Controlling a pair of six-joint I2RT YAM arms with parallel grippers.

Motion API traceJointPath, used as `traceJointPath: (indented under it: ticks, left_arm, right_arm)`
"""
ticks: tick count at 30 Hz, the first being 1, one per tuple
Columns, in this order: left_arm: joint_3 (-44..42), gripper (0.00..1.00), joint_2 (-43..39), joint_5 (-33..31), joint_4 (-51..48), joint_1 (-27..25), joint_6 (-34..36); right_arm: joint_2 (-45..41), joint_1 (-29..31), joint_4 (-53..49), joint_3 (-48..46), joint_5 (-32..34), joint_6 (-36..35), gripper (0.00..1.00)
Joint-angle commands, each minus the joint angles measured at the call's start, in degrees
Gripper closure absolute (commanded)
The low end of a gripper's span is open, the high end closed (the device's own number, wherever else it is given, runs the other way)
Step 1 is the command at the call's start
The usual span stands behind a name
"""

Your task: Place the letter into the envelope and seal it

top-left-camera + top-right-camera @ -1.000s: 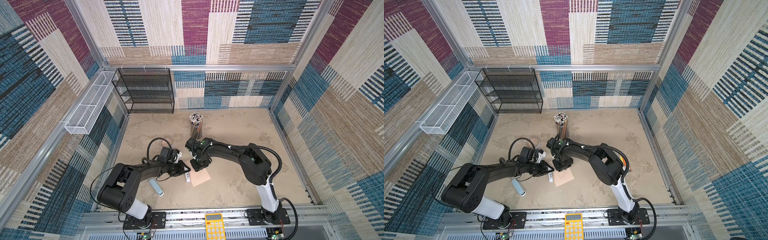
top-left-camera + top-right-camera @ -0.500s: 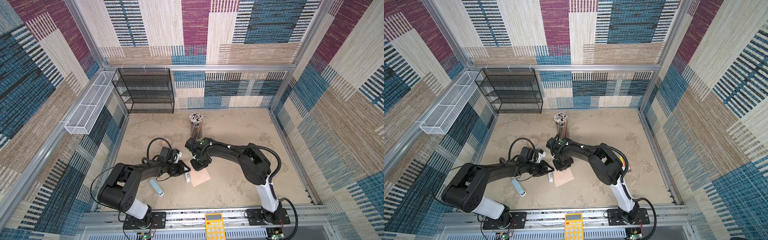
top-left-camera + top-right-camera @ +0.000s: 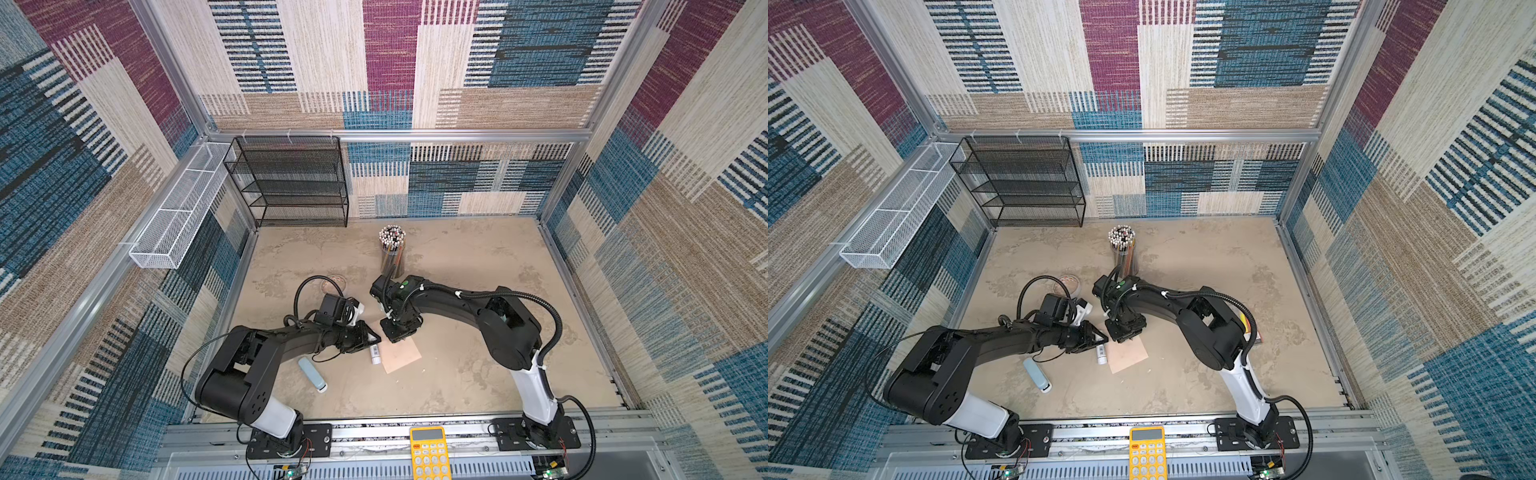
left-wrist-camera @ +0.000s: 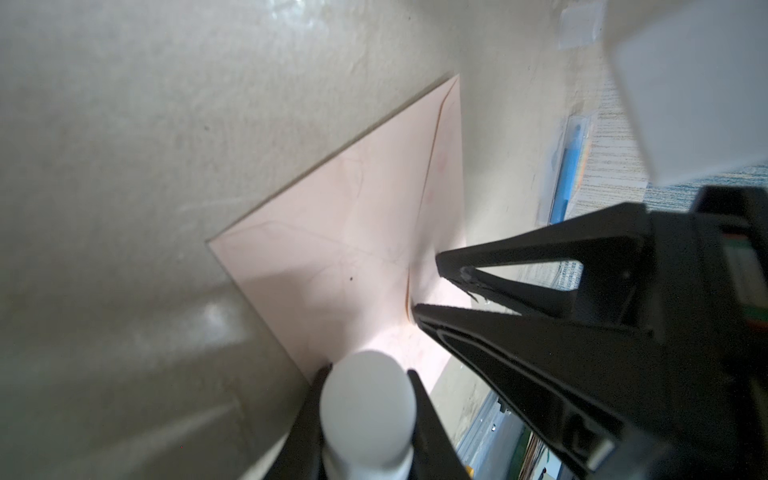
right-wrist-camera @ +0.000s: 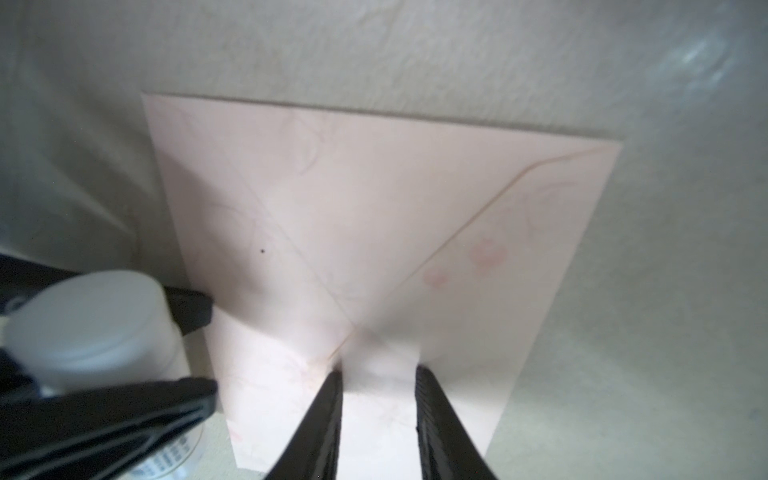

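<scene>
Envelope (image 3: 402,355) lies flat and skewed on the counter (image 3: 478,257) near the middle, at 6 o'clock from the pencil cup (image 3: 391,253). In both top views I get only its 5 o'clock part, because the right claw (image 3: 395,333) hangs over the 11 o'clock corner.

The right wrist shows what they hide. The envelope (image 5: 374,199) has its flap folded down. The flap's point sits right at the right claw (image 5: 378,374), whose fingers stand apart with plain paper between them, tips down on the sheet. Faint pink marks show through the paper. The letter itself I cannot make out in any view.

From the left wrist I see the left claw (image 4: 368,370) clamped on a white tube (image 4: 368,399), just beside the envelope (image 4: 332,257) edge. In both top views that tube (image 3: 375,354) lies along the envelope's 9 o'clock edge.

In a top view a red-edged thing (image 3: 1252,330) peeks out behind the right arm's elbow. I cannot tell what it is.

The visible edges lie flat on the counter. From 3 to 6 o'clock of the envelope the counter is bare. A blue tube (image 3: 311,374) lies apart at 8 o'clock.
</scene>
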Motion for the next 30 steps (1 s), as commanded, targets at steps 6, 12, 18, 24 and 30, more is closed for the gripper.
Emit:
traceJointPath:
  ticks: [6, 12, 18, 24, 30]
  left_arm:
    - [0.2, 1.00, 0.2, -0.4, -0.2, 0.0, 0.6]
    - [0.2, 1.00, 0.2, -0.5, -0.5, 0.1, 0.7]
    - [0.3, 1.00, 0.5, -0.5, -0.5, 0.1, 0.8]
    - [0.6, 1.00, 1.1, -0.6, -1.4, 0.1, 1.1]
    - [1.1, 1.00, 1.2, -0.7, -1.9, 0.1, 1.2]
  right_arm:
    - [2.7, 0.4, 3.1, -2.4, -3.8, 0.5, 0.64]
    - [1.3, 0.1, 0.2, 0.2, -1.3, -0.4, 0.62]
    - [-1.0, -0.9, -3.0, 3.5, 0.8, -1.0, 0.61]
    - [-3.8, -1.7, -5.7, 6.0, 2.6, -1.3, 0.60]
    - [-7.2, -3.0, -6.8, 6.0, 3.8, -1.4, 0.60]
